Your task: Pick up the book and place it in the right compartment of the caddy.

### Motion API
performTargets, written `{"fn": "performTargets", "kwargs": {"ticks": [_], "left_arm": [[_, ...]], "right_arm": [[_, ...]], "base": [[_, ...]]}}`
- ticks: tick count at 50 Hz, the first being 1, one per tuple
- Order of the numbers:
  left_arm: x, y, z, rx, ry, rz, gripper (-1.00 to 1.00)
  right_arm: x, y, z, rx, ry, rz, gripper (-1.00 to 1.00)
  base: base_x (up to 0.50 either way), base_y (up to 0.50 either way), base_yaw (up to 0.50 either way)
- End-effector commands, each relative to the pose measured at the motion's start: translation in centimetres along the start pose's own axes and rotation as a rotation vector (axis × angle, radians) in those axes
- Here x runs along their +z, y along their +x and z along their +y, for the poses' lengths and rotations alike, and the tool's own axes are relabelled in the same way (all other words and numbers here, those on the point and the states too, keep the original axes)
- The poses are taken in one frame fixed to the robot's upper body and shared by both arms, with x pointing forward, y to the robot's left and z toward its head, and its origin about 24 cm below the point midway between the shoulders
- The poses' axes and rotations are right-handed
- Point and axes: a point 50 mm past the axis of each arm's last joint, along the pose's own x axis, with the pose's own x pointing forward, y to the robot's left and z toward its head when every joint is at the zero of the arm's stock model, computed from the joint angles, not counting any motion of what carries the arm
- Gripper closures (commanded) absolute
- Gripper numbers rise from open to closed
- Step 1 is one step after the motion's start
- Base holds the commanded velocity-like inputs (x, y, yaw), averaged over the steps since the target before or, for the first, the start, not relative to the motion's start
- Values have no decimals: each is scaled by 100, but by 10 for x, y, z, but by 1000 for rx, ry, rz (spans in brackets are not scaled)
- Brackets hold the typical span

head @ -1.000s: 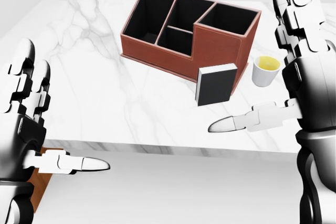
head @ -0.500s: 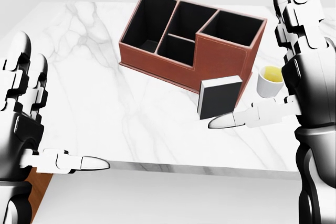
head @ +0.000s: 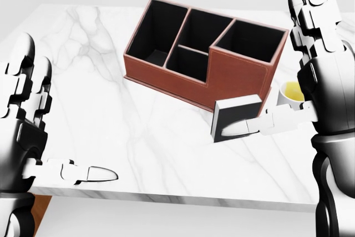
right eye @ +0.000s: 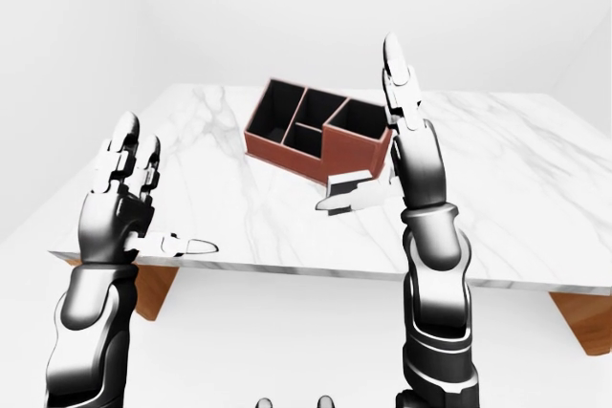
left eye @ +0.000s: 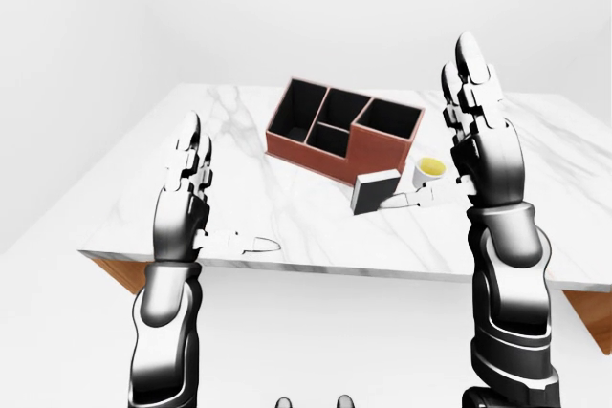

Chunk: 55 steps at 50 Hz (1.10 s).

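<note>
While your right robot hand [head: 310,76] is raised with fingers spread and its thumb crossing the book [head: 237,116], it grips nothing yet, so judge it an approach. That book stands upright on the marble surface [head: 111,109], just in front of the caddy's tall right compartment, which is empty like the others. Beside it, the white cup [head: 290,94] holds yellow liquid. Your left robot hand [head: 28,131] hovers spread wide, well apart.

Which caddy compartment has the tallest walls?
The one at the right end of the caddy in the head view, the right compartment. Its wall steps up above the other three, and the book stands in front of it.
</note>
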Motion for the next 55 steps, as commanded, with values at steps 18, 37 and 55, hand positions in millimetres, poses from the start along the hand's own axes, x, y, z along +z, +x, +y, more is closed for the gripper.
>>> {"fn": "performTargets", "kwargs": {"ticks": [18, 37, 55], "left_arm": [[1, -1, -1, -4, 7, -2, -100], [3, 1, -2, -11, 9, -14, -100], [8, 0, -4, -15, 16, -30, -100]], "right_arm": [[-3, -3, 0, 5, -5, 16, -100], [-1, -3, -3, 9, -18, 10, -100], [-2, -4, -3, 10, -13, 14, -100]], "base": [[18, 2, 0], [18, 2, 0], [18, 2, 0]]}}
